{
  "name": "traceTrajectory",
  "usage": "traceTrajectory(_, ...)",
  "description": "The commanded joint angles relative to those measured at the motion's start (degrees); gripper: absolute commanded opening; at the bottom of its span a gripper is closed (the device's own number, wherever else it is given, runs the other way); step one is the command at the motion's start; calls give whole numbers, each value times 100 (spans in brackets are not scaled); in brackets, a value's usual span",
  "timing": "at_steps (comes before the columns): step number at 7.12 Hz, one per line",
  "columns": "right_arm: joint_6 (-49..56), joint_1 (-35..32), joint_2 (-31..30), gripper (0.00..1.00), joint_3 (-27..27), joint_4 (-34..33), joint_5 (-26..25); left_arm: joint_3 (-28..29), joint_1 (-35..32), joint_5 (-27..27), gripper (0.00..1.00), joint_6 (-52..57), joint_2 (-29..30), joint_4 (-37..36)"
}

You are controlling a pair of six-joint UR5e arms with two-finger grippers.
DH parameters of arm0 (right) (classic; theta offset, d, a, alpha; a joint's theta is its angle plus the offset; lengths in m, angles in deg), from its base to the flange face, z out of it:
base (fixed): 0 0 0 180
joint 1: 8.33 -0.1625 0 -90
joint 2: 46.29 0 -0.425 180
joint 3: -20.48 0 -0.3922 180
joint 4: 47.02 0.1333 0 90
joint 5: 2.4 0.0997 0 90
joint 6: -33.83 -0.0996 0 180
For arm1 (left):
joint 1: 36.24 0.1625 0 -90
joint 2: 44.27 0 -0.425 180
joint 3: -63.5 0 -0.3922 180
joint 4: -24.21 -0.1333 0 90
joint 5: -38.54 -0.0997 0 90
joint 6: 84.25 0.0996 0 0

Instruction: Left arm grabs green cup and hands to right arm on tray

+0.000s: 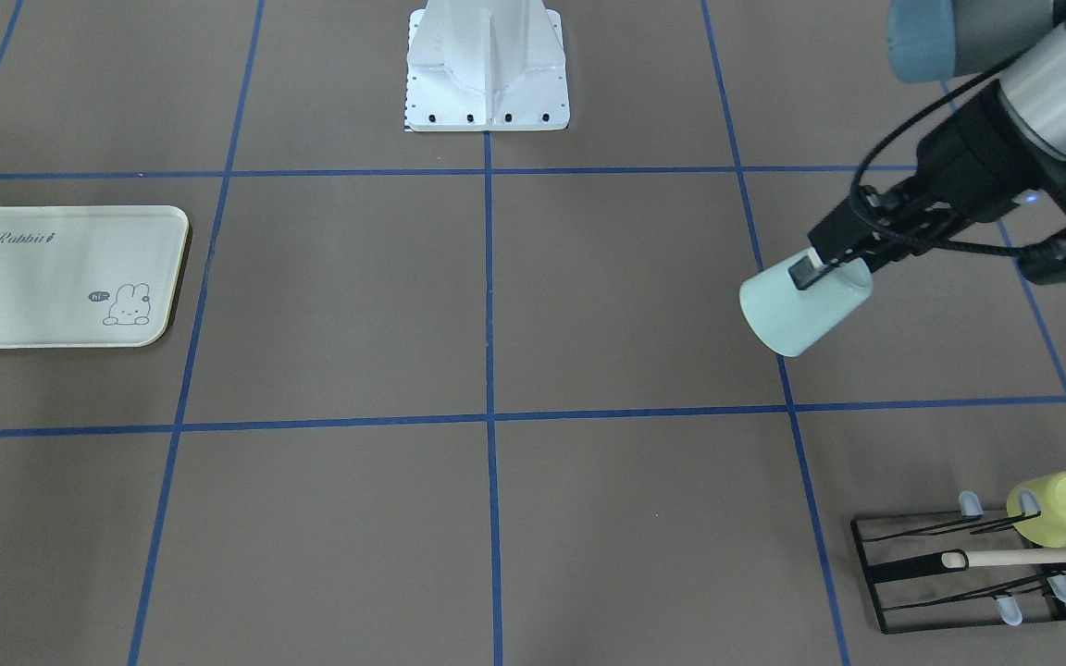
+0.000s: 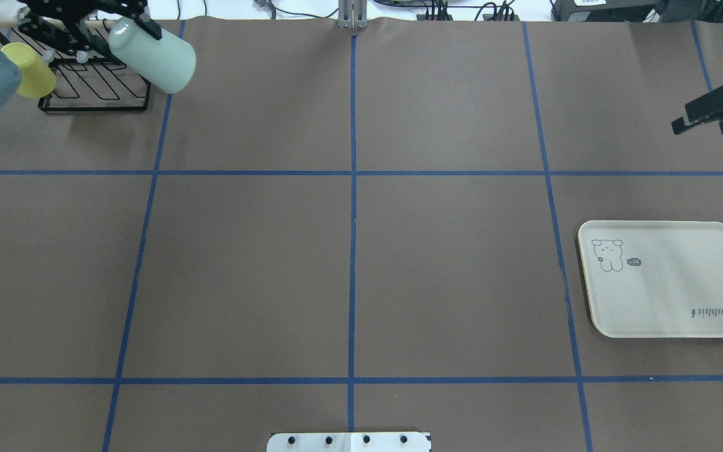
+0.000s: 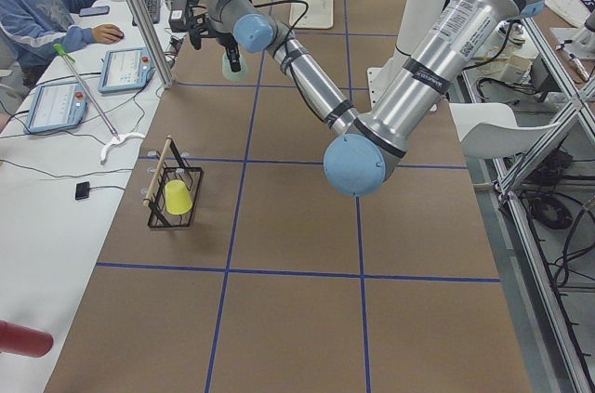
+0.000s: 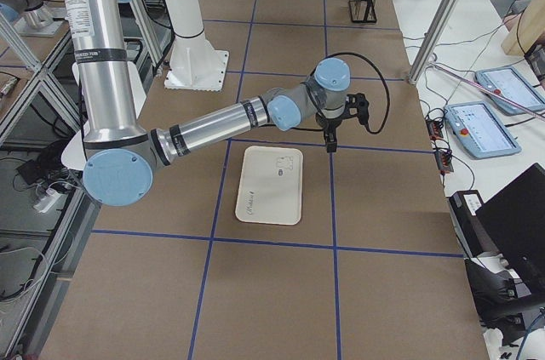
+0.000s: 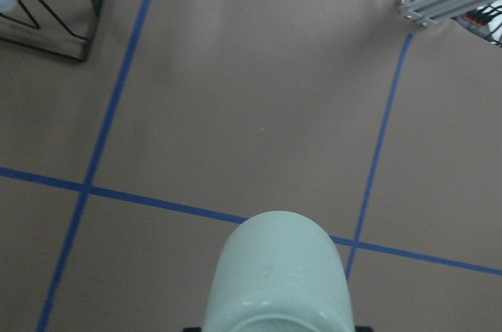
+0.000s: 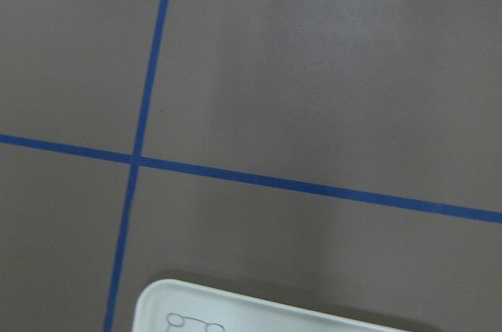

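Note:
My left gripper [image 1: 811, 268] is shut on the pale mint-green cup [image 1: 801, 310] and holds it tilted on its side, above the table and apart from the rack. The cup also shows in the overhead view [image 2: 155, 58] and fills the lower middle of the left wrist view [image 5: 278, 273]. The cream tray [image 2: 669, 282] with the bunny drawing lies flat and empty on the robot's right side; it also shows in the front view [image 1: 61, 277]. My right gripper [image 2: 699, 129] hangs open and empty beyond the tray's far edge, its two fingers set apart.
A black wire rack [image 2: 95, 85] stands at the far left corner with a yellow-green cup [image 2: 32, 69] and a wooden stick [image 1: 1033, 557] on it. The white robot base [image 1: 487, 65] is at mid table edge. Blue tape lines grid the brown table.

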Motion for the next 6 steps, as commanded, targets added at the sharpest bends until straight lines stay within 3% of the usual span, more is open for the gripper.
traceTrajectory(1, -1368, 403, 479, 99, -48, 624, -9, 27, 430, -22, 16, -1670, 76, 1724)
traceTrajectory(3, -3230, 956, 559, 99, 40, 2169, -157, 28, 824, -746, 16, -2688, 303, 2579)
traceTrajectory(5, -4185, 1221, 900, 99, 23, 2457, -299, 115, 1281, -1819, 16, -3840, 278, 3946)
traceTrajectory(6, -4510, 1240, 1024, 99, 14, 2536, -281, 368, 1292, -1972, 16, -4603, 278, 4928)
